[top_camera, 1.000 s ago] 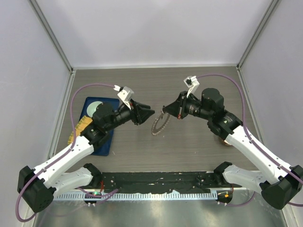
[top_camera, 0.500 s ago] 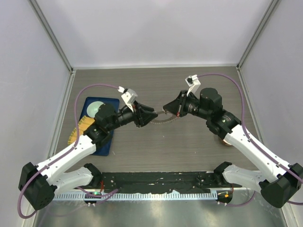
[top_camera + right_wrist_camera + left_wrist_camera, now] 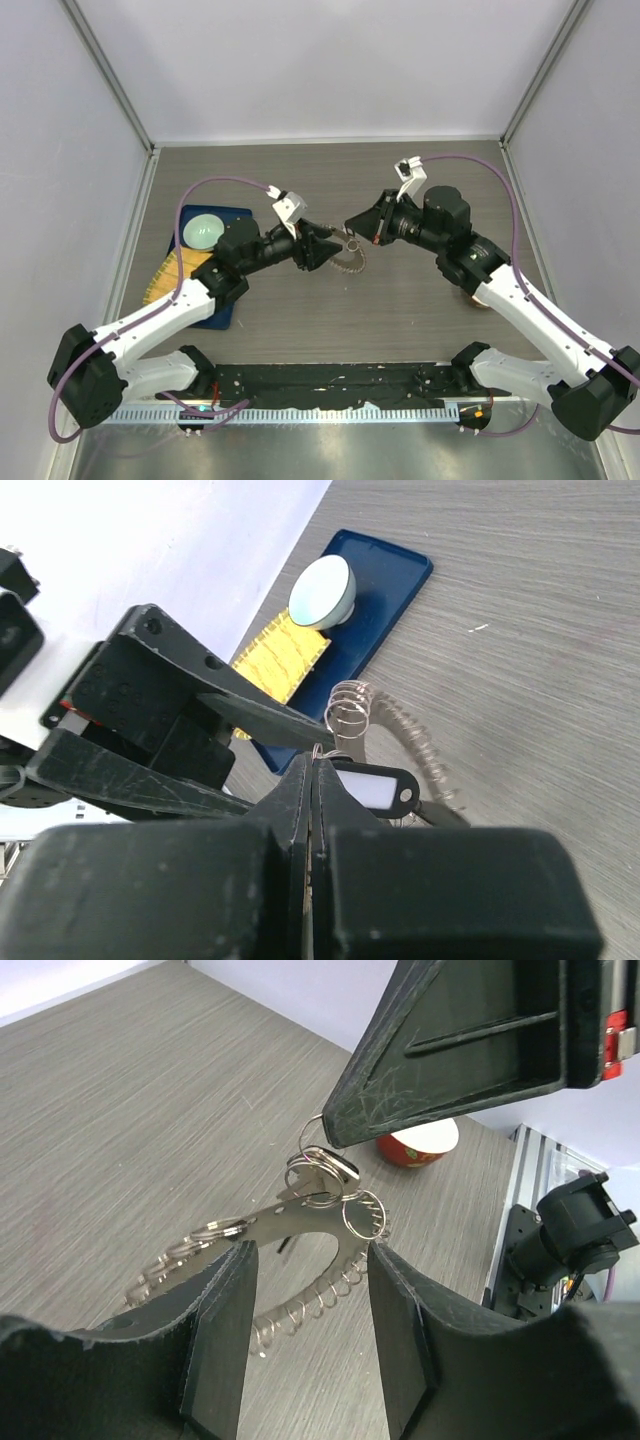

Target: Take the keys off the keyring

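The keyring, a grey-brown ring with a coiled fringe, hangs tilted above the table's middle. My right gripper is shut on a thin wire loop at its top; the right wrist view shows that gripper pinching the loop. Just beyond it dangles one of the keys, black-rimmed with a pale face. My left gripper is open at the ring's left side. In the left wrist view, that gripper has the keyring just ahead of its fingers, not clamped. The key hangs under the right gripper's tip.
A blue tray lies at the left with a pale round dish and a yellow sponge on it. A red bowl sits on the table half under the right arm. Grey walls enclose the table on three sides.
My left gripper has moved right up to the keyring and its jaws stand a little wider. The ring has swung from hanging steeply to lying flatter. The right gripper has barely moved.
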